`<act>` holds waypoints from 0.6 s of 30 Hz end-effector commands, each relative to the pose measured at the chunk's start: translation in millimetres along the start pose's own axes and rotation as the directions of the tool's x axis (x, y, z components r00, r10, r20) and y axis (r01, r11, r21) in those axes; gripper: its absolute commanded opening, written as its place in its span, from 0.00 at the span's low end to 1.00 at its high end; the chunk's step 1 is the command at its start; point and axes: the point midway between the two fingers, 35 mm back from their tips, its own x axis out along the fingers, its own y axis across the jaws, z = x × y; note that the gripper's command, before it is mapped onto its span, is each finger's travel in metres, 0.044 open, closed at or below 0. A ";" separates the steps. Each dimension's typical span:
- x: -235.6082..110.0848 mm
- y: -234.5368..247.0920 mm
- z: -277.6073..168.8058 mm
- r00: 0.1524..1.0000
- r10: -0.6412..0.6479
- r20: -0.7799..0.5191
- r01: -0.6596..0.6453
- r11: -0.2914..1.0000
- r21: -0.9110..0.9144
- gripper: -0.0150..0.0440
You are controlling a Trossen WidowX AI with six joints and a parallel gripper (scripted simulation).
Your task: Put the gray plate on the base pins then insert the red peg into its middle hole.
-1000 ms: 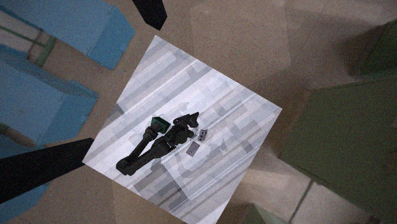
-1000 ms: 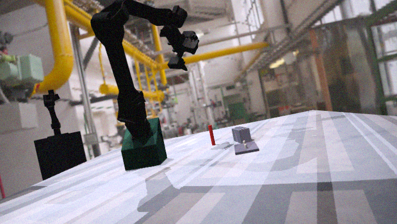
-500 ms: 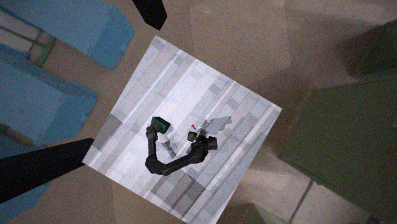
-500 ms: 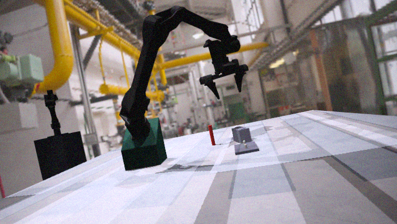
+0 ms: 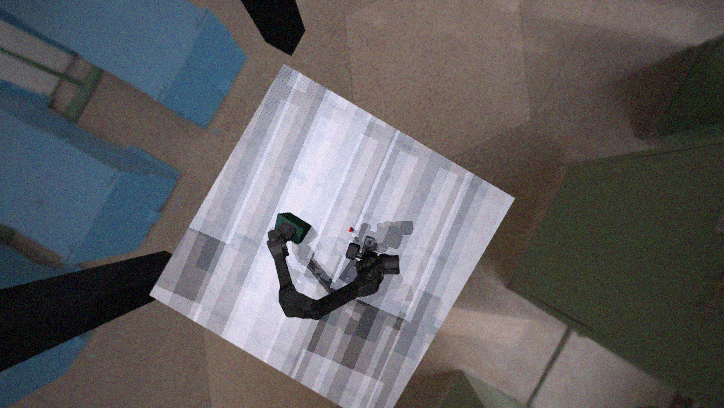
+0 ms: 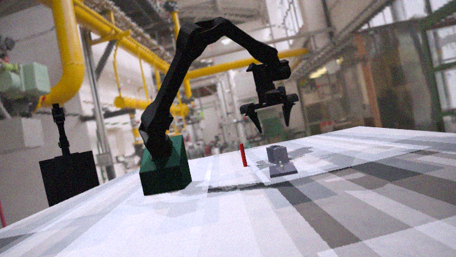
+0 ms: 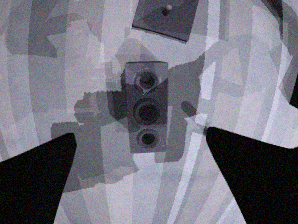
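Note:
The gray plate (image 6: 276, 153) (image 7: 147, 111), with three holes in a row, rests on the table just behind the base. The base (image 6: 283, 169) is a flat gray slab with two small pins standing up, and nothing is on them. The red peg (image 6: 243, 155) (image 5: 350, 229) stands upright on the table to the left of the plate. My gripper (image 6: 273, 127) (image 5: 363, 246) (image 7: 141, 137) is open and empty. It hangs well above the plate with the fingers pointing down, and the plate shows centred between them in the wrist view. In the top view the gripper hides the plate and base.
The arm is mounted on a dark green block (image 6: 164, 171) (image 5: 293, 226) left of the parts. The striped gray table (image 5: 314, 131) has its edges well away from the parts on all sides. A black box (image 6: 68, 175) on a stand sits beyond the table's left edge.

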 end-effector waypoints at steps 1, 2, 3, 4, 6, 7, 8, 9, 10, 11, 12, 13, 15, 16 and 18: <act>25.9 -7.3 0.1 1.000 -0.023 0.013 0.024 1.000 -0.014 1.00; 25.9 -7.3 0.1 1.000 -0.023 0.013 0.024 1.000 -0.014 1.00; 26.0 -7.1 -1.5 1.000 -0.023 0.012 0.024 1.000 -0.014 1.00; 26.0 -6.9 -3.1 1.000 -0.023 0.012 0.023 1.000 -0.014 1.00; 33.5 -7.0 -3.0 1.000 -0.023 0.013 0.023 1.000 -0.014 1.00; 39.2 -7.2 -2.8 1.000 -0.023 0.013 0.024 1.000 -0.014 1.00; 41.0 -7.3 -2.8 1.000 -0.023 0.013 0.024 1.000 -0.014 1.00; 41.0 -7.3 -2.8 1.000 -0.023 0.013 0.024 1.000 -0.014 1.00; 41.0 -7.3 -2.8 1.000 -0.023 0.013 0.024 1.000 -0.014 1.00; 41.0 -7.3 -2.8 1.000 -0.023 0.013 0.024 1.000 -0.014 1.00; 41.0 -7.3 -2.8 1.000 -0.023 0.013 0.024 1.000 -0.014 1.00; 41.3 -7.3 -2.8 1.000 -0.023 0.013 0.024 1.000 -0.014 1.00; 43.5 -7.2 -2.8 1.000 -0.023 0.013 0.023 1.000 -0.014 1.00; 45.1 -7.1 -2.8 1.000 -0.023 0.013 0.023 1.000 -0.014 1.00; 48.4 -7.0 -2.8 1.000 -0.023 0.013 0.023 1.000 -0.014 1.00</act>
